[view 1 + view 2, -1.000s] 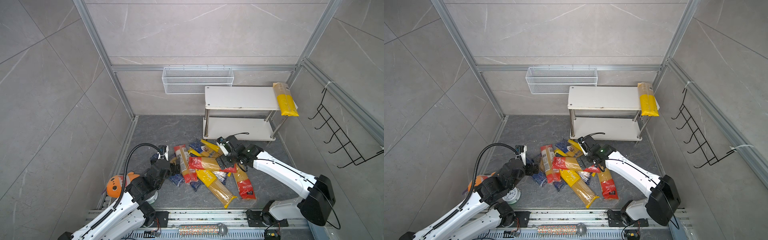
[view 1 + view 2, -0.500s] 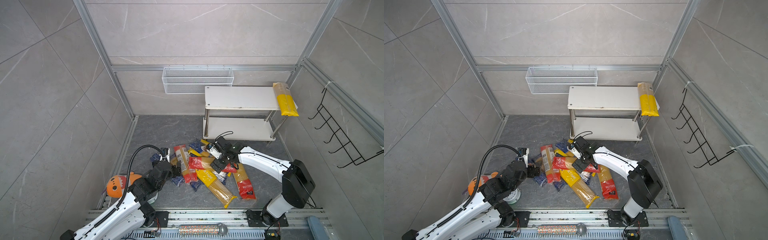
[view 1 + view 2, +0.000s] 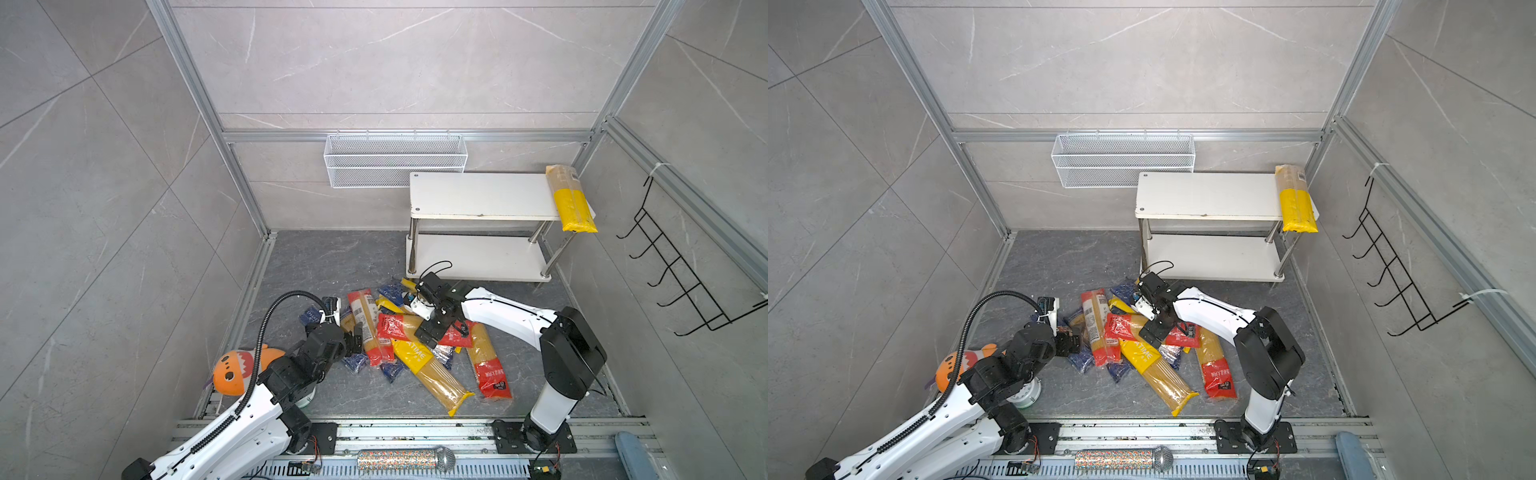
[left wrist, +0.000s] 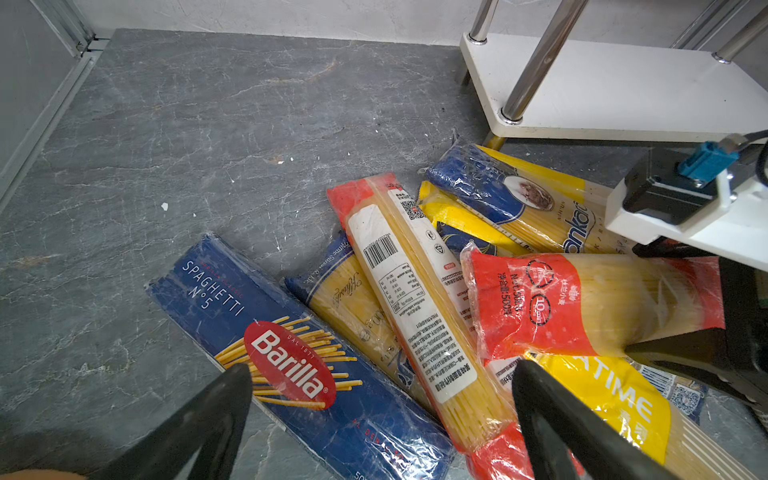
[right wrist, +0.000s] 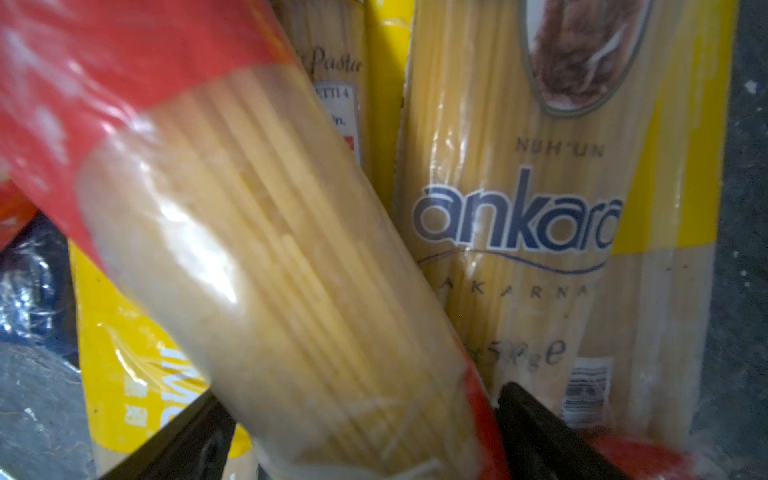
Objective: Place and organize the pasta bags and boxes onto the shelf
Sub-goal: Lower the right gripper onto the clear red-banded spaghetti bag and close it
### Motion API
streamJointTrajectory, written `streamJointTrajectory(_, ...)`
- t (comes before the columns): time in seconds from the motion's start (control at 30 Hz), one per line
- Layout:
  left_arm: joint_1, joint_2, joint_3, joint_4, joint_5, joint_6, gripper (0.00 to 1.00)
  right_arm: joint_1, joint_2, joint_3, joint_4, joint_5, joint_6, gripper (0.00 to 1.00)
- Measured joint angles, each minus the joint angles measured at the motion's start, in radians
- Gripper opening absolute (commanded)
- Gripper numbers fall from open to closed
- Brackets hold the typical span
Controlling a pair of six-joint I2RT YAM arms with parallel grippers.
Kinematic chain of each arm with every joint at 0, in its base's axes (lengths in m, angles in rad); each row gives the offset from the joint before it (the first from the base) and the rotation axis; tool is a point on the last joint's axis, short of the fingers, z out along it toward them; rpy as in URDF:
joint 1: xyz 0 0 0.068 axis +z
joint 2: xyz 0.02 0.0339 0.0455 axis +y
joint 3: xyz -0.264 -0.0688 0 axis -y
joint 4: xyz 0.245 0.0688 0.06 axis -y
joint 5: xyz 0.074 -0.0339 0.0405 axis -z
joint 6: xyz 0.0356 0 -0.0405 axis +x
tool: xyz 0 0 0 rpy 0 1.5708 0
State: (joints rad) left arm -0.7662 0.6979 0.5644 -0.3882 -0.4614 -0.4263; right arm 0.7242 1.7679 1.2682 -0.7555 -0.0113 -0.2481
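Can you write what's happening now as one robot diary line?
left tool: open, near blue box | right tool: open, around red-ended bag | shelf: one yellow bag on top

I see pasta packs (image 3: pixel 411 353) piled on the floor (image 3: pixel 332 257) before the shelf (image 3: pixel 478 199). One bag (image 3: pixel 571 203) lies across its top board's right end.
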Motion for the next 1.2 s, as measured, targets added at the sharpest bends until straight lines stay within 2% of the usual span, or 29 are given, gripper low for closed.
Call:
streamJointTrajectory(0.03,0.000,0.000,0.000,0.000,0.000,0.000,1.00,0.002,0.004,0.004,-0.004,0.000,0.001,0.93)
streamJointTrajectory(0.17,0.000,0.000,0.000,0.000,0.000,-0.001,1.00,0.017,0.037,0.044,-0.037,0.016,0.011,0.67)
streamJointTrajectory(0.2,0.000,0.000,0.000,0.000,0.000,-0.001,1.00,0.023,0.045,0.055,-0.046,0.020,0.013,0.66)
streamJointTrajectory(0.3,0.000,-0.006,0.000,-0.001,0.000,-0.002,1.00,0.041,0.065,0.078,-0.068,0.043,0.019,0.67)
streamJointTrajectory(0.37,0.000,-0.013,0.000,-0.002,0.000,-0.005,1.00,0.049,0.071,0.082,-0.075,0.054,0.027,0.76)
streamJointTrajectory(0.5,0.000,-0.031,-0.001,-0.010,-0.008,-0.016,1.00,0.064,0.082,0.082,-0.075,0.063,0.049,0.85)
streamJointTrajectory(0.63,0.000,-0.054,-0.006,-0.023,-0.008,-0.030,1.00,0.082,0.084,0.073,-0.071,0.079,0.067,0.86)
streamJointTrajectory(0.77,0.000,-0.081,-0.019,-0.038,-0.009,-0.043,1.00,0.098,0.076,0.049,-0.049,0.109,0.086,0.83)
streamJointTrajectory(0.83,0.000,-0.088,-0.021,-0.046,-0.009,-0.047,1.00,0.103,0.073,0.038,-0.039,0.119,0.100,0.72)
streamJointTrajectory(0.93,0.000,-0.090,-0.021,-0.049,-0.009,-0.048,1.00,0.115,0.073,0.026,-0.034,0.134,0.116,0.44)
streamJointTrajectory(0.97,0.000,-0.089,-0.021,-0.049,-0.009,-0.048,1.00,0.120,0.073,0.026,-0.036,0.142,0.121,0.38)
streamJointTrajectory(1.2,0.000,-0.079,-0.021,-0.054,-0.008,-0.050,1.00,0.129,0.053,0.028,-0.040,0.154,0.187,0.14)
